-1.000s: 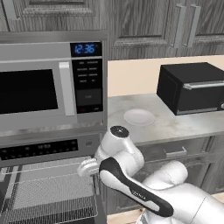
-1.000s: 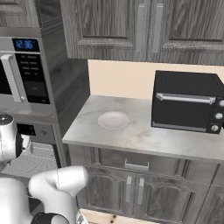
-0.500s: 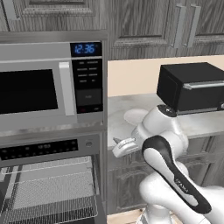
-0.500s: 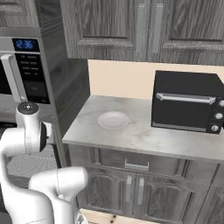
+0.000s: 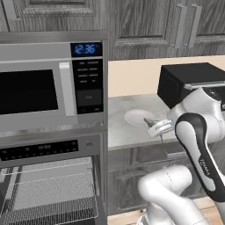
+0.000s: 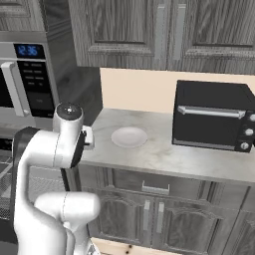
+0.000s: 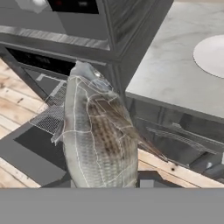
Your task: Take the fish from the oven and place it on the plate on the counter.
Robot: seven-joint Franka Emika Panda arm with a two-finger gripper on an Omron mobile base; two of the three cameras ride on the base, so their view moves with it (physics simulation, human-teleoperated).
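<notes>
Tool (image 5: 154, 128) clamped on fish (image 7: 98, 135) at its body; looks light, stiff, maybe slick. Plate (image 5: 137, 117) just beyond tool on worktop (image 6: 164, 152).

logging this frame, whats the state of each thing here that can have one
fish: out of the oven, held in the gripper, in the air
gripper: shut on the fish, near the counter's front edge
oven: door open, rack bare
plate: on the counter, empty
microwave: door closed, clock lit
toaster oven: door closed
</notes>
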